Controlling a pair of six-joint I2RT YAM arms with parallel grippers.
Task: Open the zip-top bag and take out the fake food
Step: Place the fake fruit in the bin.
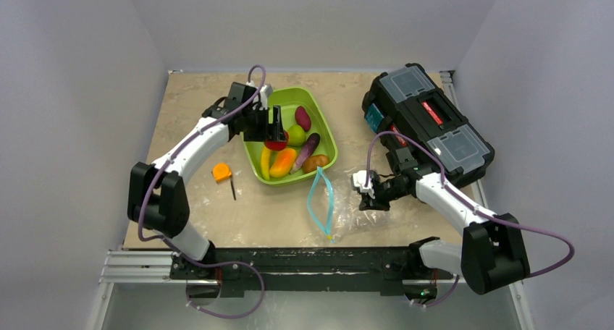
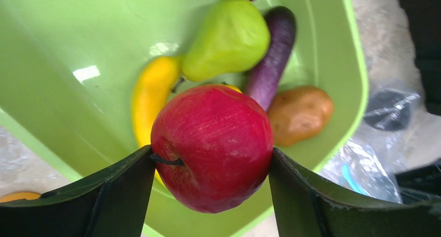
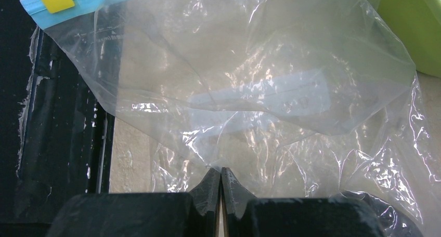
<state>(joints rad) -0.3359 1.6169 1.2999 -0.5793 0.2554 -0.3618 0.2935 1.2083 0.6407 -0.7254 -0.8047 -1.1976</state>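
Red plastic fills your left wrist view: the red apple sits squeezed between the two pads of the left end effector, whose jaws stand wide and press on the fruit's left and right flanks. The apple's stem points toward the left pad. It hangs above the green tray, clear of the pieces lying inside.

In that tray you can see the green pear at 12 o'clock of the apple. The yellow banana is at 10 o'clock, the purple eggplant at 1 o'clock and the brown piece at 3 o'clock. From the top camera, the maroon piece lies at the tray's 12 o'clock end and the orange piece toward its 6 o'clock end.

The zip-top bag lies crumpled on the bench at 5 o'clock of the tray. Its blue-teal zip strip gapes in a narrow loop that starts just beside the tray's near rim. A yellow slider tab sits on the strip. Your right end effector is at the bag's 3 o'clock edge, its fingers closed tight together with a fold of the clear plastic nipped between the tips.

A black toolbox occupies the bench at 2 o'clock. A small orange block and a black stick lie at 8 o'clock of the tray.
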